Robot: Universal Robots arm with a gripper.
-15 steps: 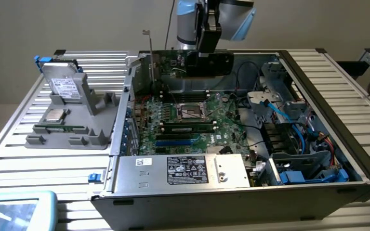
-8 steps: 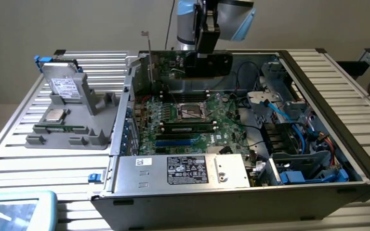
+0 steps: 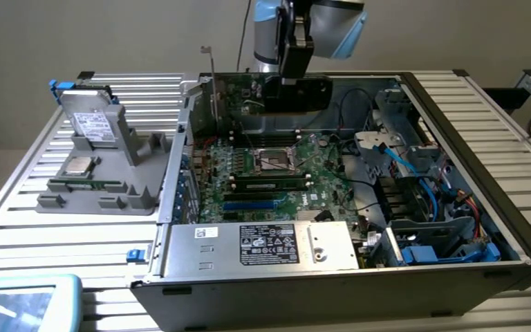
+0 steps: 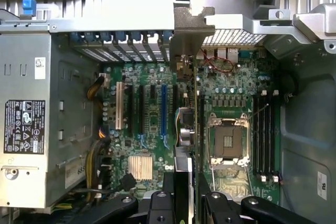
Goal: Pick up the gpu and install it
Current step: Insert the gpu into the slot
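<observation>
**Exterior view.** An open computer case (image 3: 339, 297) lies on a slatted tabletop (image 3: 25, 228), motherboard (image 3: 321, 166) facing up. The arm reaches down over the far end of the case. Its pincer (image 3: 290, 81) is clenched on the gpu (image 3: 247, 92), which it holds upright on edge over the far part of the motherboard. Whether the card's lower edge sits in a slot cannot be told. On the exterior view's left, outside the case, a grey holder (image 3: 108, 200) carries a silvery drive (image 3: 92, 123).

**Wrist view.** The card is seen edge-on, gripped from both sides by the fingers (image 4: 169, 187). Its silver bracket (image 4: 191, 27) is at the case's rear wall. The card's line falls between a blue slot (image 4: 164, 108) and the processor socket (image 4: 229, 140).
</observation>
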